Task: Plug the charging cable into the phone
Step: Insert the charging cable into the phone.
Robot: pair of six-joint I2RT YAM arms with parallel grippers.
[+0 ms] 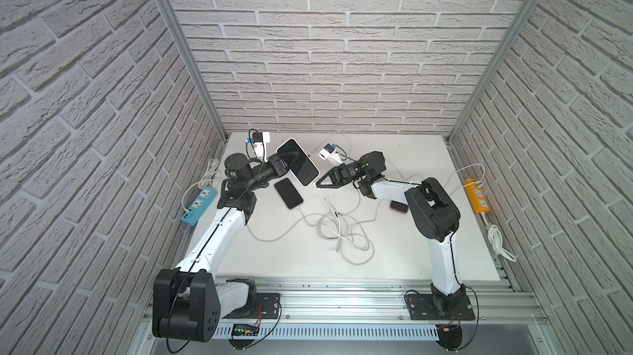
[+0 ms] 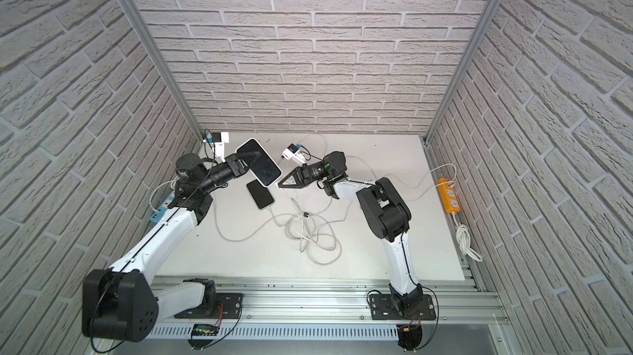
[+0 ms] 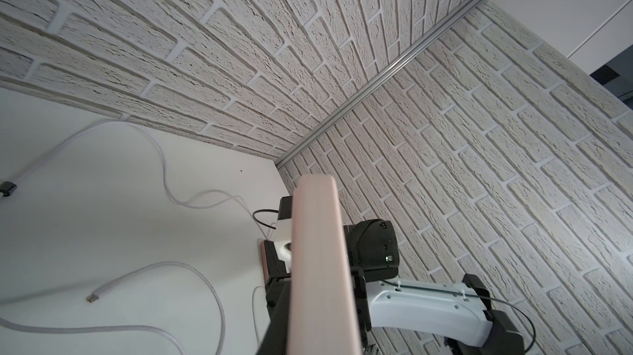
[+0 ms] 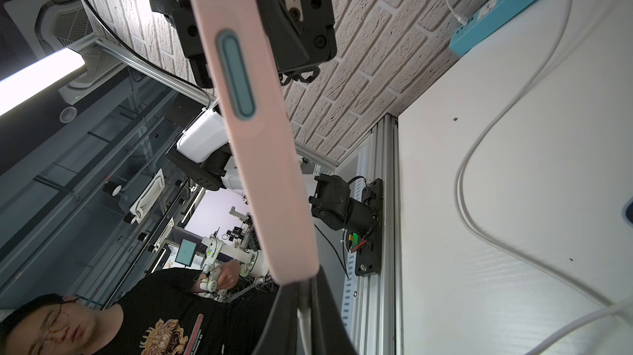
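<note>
Nearly done, I judge: my left gripper [image 1: 295, 156] clamps the pink-cased phone [image 1: 305, 170], holding it tilted above the table [image 1: 411, 250]. My right gripper [image 1: 319, 184] pinches the white charging cable [image 1: 328, 202] near its plug, right at the phone's lower edge. Whether the plug is seated I cannot tell; if not, only pushing it home is left.

Robotics lab: white bench [image 1: 394, 254] boxed in by faux-brick panels [image 1: 308, 62] on aluminium posts [image 1: 181, 45], mounting rail [image 1: 342, 298] at 6 o'clock, further robot rigs [image 4: 214, 250] outside.
</note>
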